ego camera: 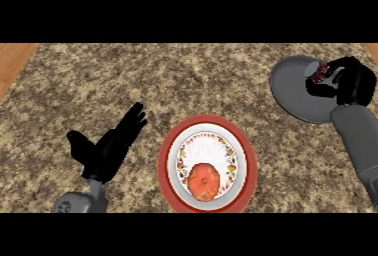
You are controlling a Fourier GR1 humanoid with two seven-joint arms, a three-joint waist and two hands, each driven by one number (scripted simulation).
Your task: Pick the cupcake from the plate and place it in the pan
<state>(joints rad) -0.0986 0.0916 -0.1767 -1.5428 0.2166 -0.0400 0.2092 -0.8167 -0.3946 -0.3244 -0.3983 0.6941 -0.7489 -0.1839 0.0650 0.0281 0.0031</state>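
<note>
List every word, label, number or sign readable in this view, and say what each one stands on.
None: no readable text stands anywhere.
Red-rimmed round plate: only a floral border and an orange motif, no letters.
Grey round pan: unmarked.
Dark cupcake in the right hand: no label.
Left hand and speckled granite counter: no markings.

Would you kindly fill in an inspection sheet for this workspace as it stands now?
Surface: speckled stone counter; wood strip at its far left edge.
Job's things: cupcake in the right hand, over the grey pan. The red-rimmed plate carries an orange round item, which I cannot identify.
Clutter: nothing seen.
Hands: right hand curled round the cupcake above the pan's right side; left hand open, fingers up, resting left of the plate.
Cables: nothing seen.
Surroundings: nothing seen beyond the counter.
</note>
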